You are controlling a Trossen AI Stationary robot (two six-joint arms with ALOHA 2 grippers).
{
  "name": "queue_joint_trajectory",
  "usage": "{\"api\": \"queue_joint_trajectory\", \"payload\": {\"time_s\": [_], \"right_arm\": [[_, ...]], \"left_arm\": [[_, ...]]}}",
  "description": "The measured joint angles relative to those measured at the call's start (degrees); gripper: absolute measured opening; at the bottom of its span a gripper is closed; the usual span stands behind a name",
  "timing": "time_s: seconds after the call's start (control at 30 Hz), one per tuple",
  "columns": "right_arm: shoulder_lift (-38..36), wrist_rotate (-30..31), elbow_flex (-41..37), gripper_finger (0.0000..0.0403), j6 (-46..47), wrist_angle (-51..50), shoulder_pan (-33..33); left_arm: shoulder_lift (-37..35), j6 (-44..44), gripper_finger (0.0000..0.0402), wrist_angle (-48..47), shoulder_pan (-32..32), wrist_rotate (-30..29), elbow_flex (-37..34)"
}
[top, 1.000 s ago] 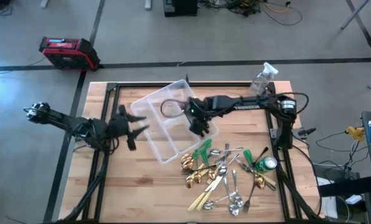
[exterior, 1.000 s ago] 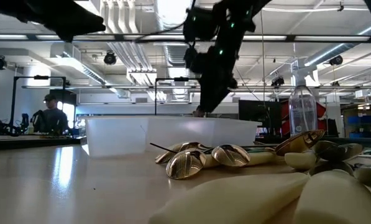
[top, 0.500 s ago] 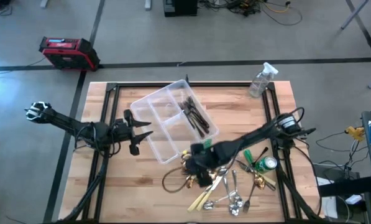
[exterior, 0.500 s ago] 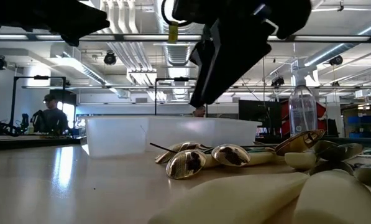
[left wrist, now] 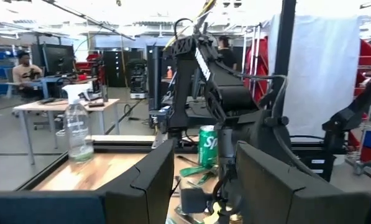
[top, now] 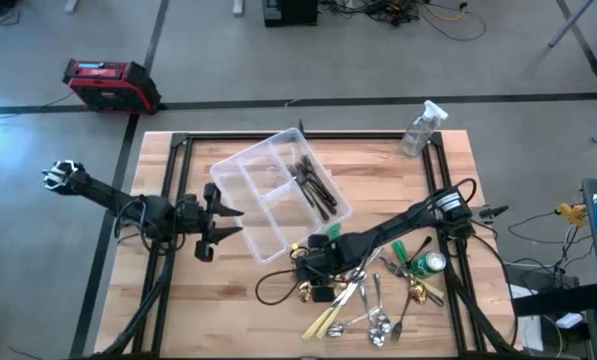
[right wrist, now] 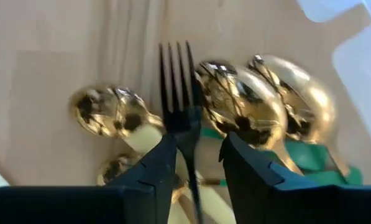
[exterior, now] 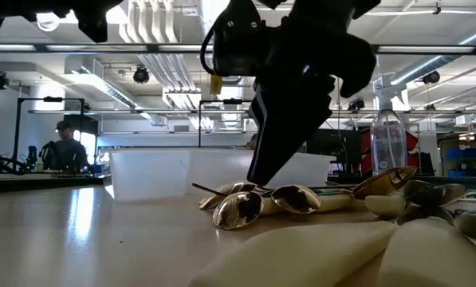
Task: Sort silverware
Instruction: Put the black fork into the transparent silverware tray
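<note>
Down at the near edge of the clear tray (top: 240, 172), the right gripper (top: 318, 268) was low over the pile of silverware (top: 363, 290) on the wooden table (top: 238, 310). From its wrist camera, a dark fork (right wrist: 180, 118) lay tines outward between the two fingers (right wrist: 154, 165), which stood either side of the handle with a gap left on each side; I could not tell whether they had closed on it. Around that fork I counted four gold spoons (right wrist: 235, 102) in the wrist view, bowls up, with a green-handled piece (right wrist: 316, 158) under them.

The tray sat at an angle on the table and was split into several compartments. The one nearest the spray bottle (top: 421, 126) held a small bundle of dark forks (top: 313, 186); I could not count them exactly. The other compartments looked bare.

The loose pile lay between the tray and the green can (top: 430, 262), of which there was one, standing beside the cutlery. In it were cream-handled knives (top: 328, 315), at least two, and several silver spoons (top: 378, 322).

The left gripper (top: 221, 219) hung just off the tray's other side, fingers spread apart and holding nothing. At least two people were in the room beyond.
</note>
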Motion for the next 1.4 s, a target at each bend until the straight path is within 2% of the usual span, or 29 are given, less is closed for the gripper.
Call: {"api": "queue_joint_trajectory", "payload": {"time_s": [0.33,0.63,0.9,1.03,1.27,1.4], "right_arm": [[2.7,-0.4,-0.5,0.0071,2.4,-1.3,0.5],[2.6,-0.4,-2.1,0.0005,1.8,-1.0,0.5],[0.9,-0.2,-2.4,0.0003,2.0,-1.8,0.8],[-3.0,-0.5,-2.6,0.0001,2.4,-3.2,1.1],[-9.2,-1.7,-2.5,0.0001,4.2,-2.9,0.4],[-11.9,0.1,-2.4,0.0001,7.8,-2.7,-1.9]], "left_arm": [[-0.1,0.3,0.0155,-1.6,-1.4,-0.2,0.1],[0.0,0.3,0.0155,-2.3,-1.5,-0.7,0.1],[0.0,0.3,0.0155,-3.0,-1.5,-1.0,0.1],[-0.5,1.4,0.0155,-2.9,-1.5,-1.4,0.1],[-1.7,4.4,0.0155,-3.8,-1.5,-9.8,0.2],[-2.7,6.7,0.0155,-3.7,-1.5,-11.9,0.2]]}}
